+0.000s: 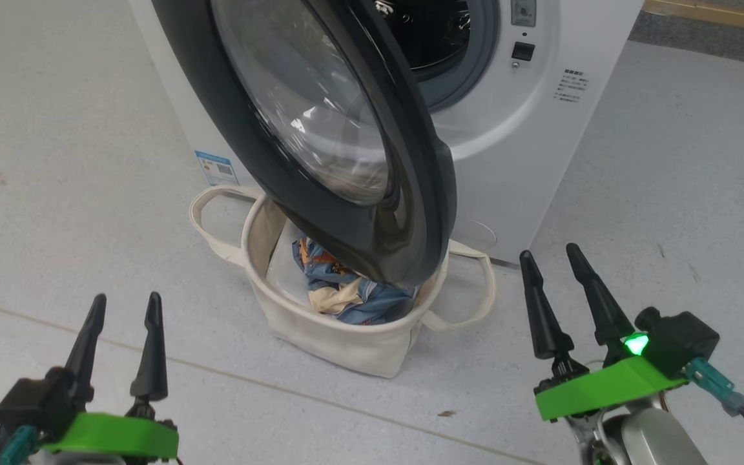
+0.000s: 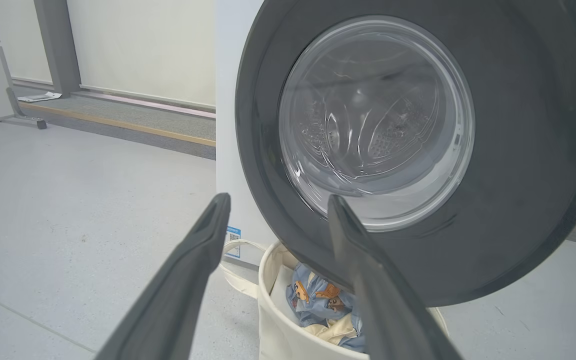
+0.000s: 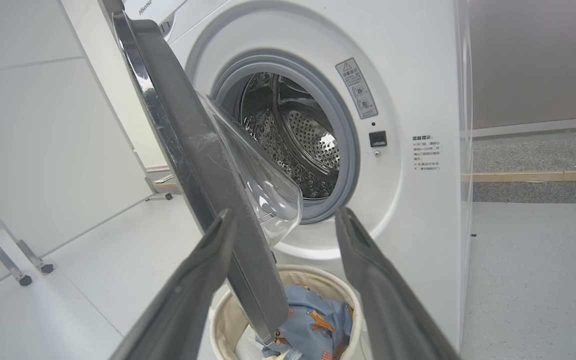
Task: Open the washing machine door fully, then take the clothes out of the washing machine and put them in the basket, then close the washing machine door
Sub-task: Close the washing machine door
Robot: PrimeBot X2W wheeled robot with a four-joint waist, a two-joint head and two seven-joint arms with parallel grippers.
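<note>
My L claw [image 1: 126,297] & R claw [image 1: 548,250] wide, empty, light blue printed garment [image 1: 372,303] in round cream canvas basket [image 1: 320,342], black-rimmed glass door [image 1: 423,194] open above basket, white box washer [image 1: 527,129] behind

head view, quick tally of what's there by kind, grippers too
washing machine: 1
washing machine door, hanging open over the basket: 1
basket: 1
clothes, one blue printed garment in the basket: 1
white sheet lining the basket: 1
grippers, left gripper and right gripper, both open: 2
total: 7
</note>
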